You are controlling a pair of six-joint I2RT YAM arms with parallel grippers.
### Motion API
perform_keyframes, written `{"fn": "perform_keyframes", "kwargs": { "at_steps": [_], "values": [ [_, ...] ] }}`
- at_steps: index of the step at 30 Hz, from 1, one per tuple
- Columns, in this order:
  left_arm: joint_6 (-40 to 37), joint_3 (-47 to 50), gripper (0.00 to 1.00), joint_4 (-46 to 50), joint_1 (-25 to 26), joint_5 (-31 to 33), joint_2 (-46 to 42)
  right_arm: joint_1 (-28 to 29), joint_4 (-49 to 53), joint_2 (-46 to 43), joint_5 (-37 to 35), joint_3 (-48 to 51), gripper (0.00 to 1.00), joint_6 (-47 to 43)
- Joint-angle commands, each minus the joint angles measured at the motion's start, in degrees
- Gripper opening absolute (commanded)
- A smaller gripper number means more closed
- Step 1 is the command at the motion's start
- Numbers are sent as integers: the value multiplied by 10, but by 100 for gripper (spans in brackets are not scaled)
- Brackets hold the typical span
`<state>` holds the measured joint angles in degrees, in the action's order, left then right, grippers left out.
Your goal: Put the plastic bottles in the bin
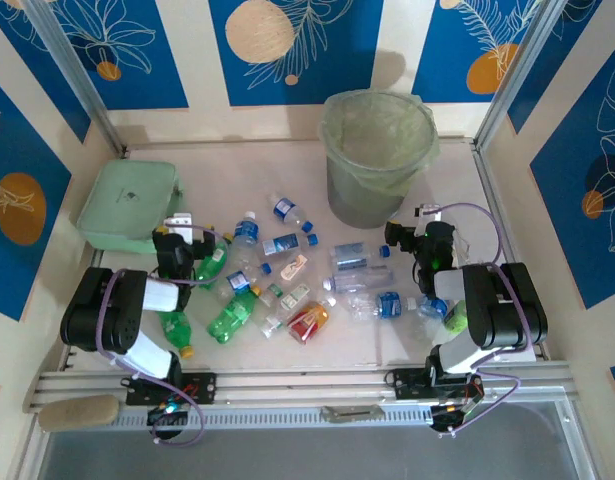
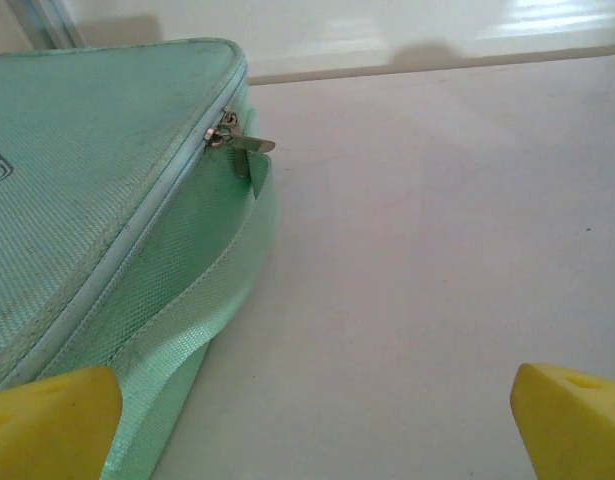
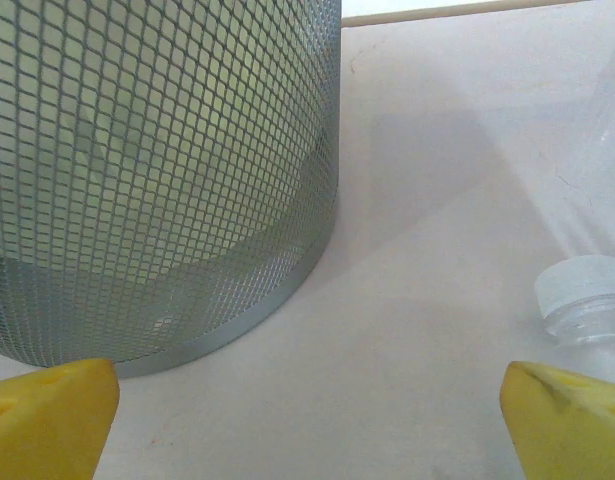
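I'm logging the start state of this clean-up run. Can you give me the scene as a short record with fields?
bin: tall round grey mesh waste bucket lined with a pale green bag, upright at the far side of the white table
bottles: small plastic bottles, mostly clear with blue caps, some green, one red-orange bottle, scattered on the table between the arms
other: flat mint-green fabric case, zipped, far left
left gripper: open, empty, facing the case
right gripper: open, empty, facing the bucket's base

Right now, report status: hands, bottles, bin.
Left hand open, empty, beside mint case. Right hand open, empty, facing bin. Plastic bottles scattered on table. White-capped bottle near right hand.
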<state>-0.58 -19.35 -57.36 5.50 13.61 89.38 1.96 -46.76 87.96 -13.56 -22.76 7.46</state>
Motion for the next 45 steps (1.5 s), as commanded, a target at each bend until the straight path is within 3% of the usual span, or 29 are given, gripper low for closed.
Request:
{"fn": "perform_keyframes", "kwargs": {
  "at_steps": [1,32,40,45],
  "values": [
    [-8,-9,100,7,4,5,4,-2,-13,-7,-8,-2,99,0],
    [-10,-13,100,15,3,-7,5,-8,-13,-11,4,-1,99,3],
    [-11,-12,100,14,3,-4,0,7,205,-114,-57,-81,99,15],
    [-12,-47,100,154,10,23,-87,11,397,-170,-82,-166,100,73]
  ]
}}
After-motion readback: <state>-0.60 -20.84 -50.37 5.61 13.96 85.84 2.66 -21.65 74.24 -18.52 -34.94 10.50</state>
